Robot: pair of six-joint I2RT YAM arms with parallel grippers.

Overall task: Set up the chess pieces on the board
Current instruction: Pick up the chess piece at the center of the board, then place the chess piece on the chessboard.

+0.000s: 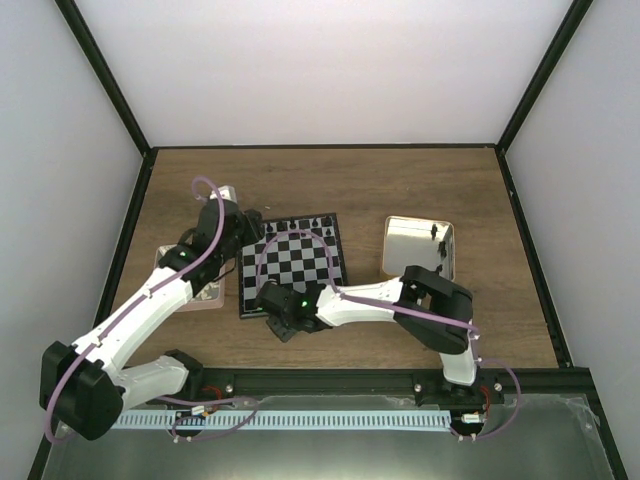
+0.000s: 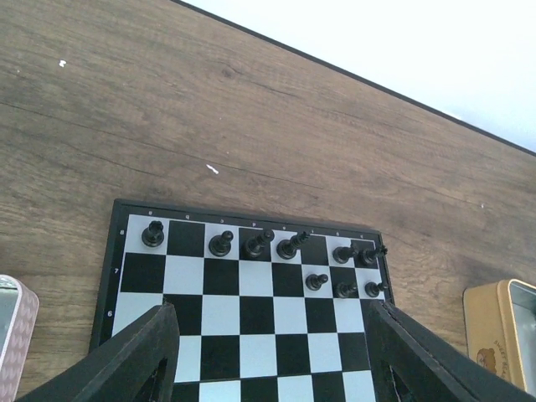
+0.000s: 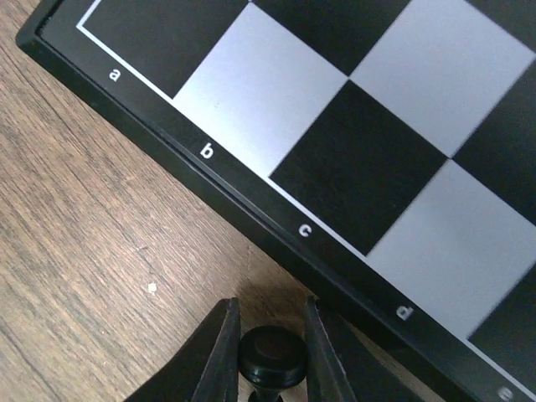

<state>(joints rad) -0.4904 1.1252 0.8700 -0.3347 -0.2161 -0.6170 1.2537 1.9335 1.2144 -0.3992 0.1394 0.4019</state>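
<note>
The board (image 1: 318,262) lies mid-table, its black and silver checks also filling the left wrist view (image 2: 251,318) and the right wrist view (image 3: 251,84). Several black chess pieces (image 2: 268,243) stand on its far rows, seen from the top too (image 1: 305,225). My left gripper (image 2: 270,335) is open and empty above the board's left part (image 1: 245,228). My right gripper (image 3: 270,335) is shut on a black chess piece (image 3: 270,356), over the wood just outside the board's near rim by the letter c (image 1: 282,322).
A rectangular metal tin (image 1: 418,262) right of the board holds a few pieces (image 1: 433,236); its corner shows in the left wrist view (image 2: 502,322). A pink tray (image 1: 205,298) lies left of the board, mostly under my left arm; its edge shows in the left wrist view (image 2: 17,331).
</note>
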